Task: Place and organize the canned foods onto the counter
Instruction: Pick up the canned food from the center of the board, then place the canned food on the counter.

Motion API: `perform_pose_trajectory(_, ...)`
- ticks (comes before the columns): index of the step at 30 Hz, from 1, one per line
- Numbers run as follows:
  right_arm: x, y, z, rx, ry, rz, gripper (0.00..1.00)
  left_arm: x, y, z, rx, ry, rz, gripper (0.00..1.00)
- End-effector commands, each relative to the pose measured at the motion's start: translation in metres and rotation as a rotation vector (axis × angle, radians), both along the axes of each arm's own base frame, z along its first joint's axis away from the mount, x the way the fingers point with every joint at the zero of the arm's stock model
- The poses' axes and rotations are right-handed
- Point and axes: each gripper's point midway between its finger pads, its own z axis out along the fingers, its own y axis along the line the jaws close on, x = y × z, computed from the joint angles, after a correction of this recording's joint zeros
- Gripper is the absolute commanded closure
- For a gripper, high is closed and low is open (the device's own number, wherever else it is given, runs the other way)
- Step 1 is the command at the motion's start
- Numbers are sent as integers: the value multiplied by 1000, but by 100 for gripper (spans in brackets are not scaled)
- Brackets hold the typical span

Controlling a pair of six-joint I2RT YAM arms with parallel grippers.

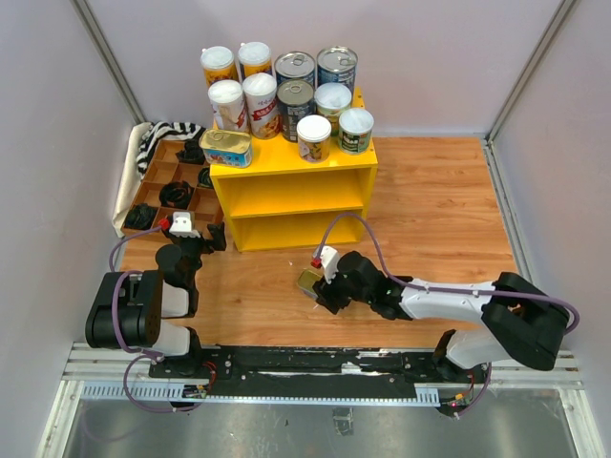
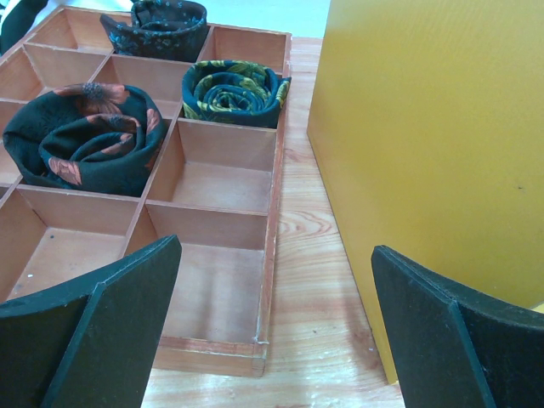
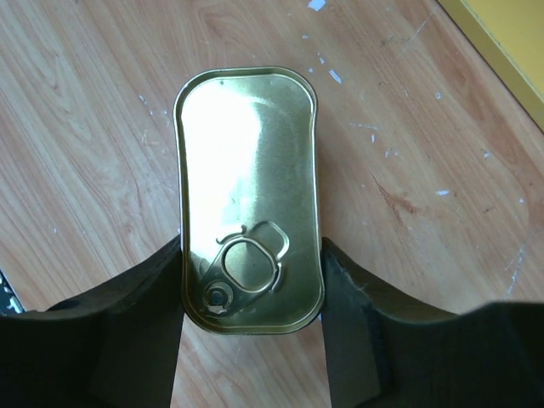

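Gold-topped flat rectangular tin (image 3: pixel 246 195) lies lengthwise inside right claw (image 3: pixel 252 272), clenched across its long sides; left claw (image 2: pixel 276 255), released, sits farther left.

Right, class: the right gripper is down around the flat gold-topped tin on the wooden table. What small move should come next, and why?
Probably a slight straight lift. The right gripper presses both long sides of the flat gold-topped tin, which lies on the table, short of the yellow counter. A small lift would test the hold before carrying.
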Motion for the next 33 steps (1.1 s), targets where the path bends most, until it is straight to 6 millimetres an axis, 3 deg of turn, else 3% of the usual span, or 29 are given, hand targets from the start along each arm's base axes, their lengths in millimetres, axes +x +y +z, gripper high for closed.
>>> perform_pose_trajectory(1, 11, 5, 38, 44, -59, -9, 55, 3, -2, 8, 15, -30, -9, 0)
perform_pose_trajectory(4, 6, 7, 73, 58, -98, 24, 71, 3, -2, 9, 14, -31, -9, 0)
perform_pose_trajectory(10, -8, 15, 149, 111, -126, 94, 87, 3, -2, 9, 15, -31, -9, 0)
perform_pose_trajectory(13, -10, 19, 201, 156, -149, 102, 98, 4, -2, 9, 14, -33, -8, 0)
perform_pose_trajectory(20, -1, 28, 284, 180, -176, 90, 99, 3, -2, 9, 14, -31, -9, 0)
perform_pose_trajectory(24, 16, 34, 324, 174, -225, 59, 99, 4, -2, 9, 14, -31, -10, 0)
perform_pose_trajectory(33, 58, 54, 386, 200, -303, -7, 99, 4, -2, 9, 14, -32, -10, 0)
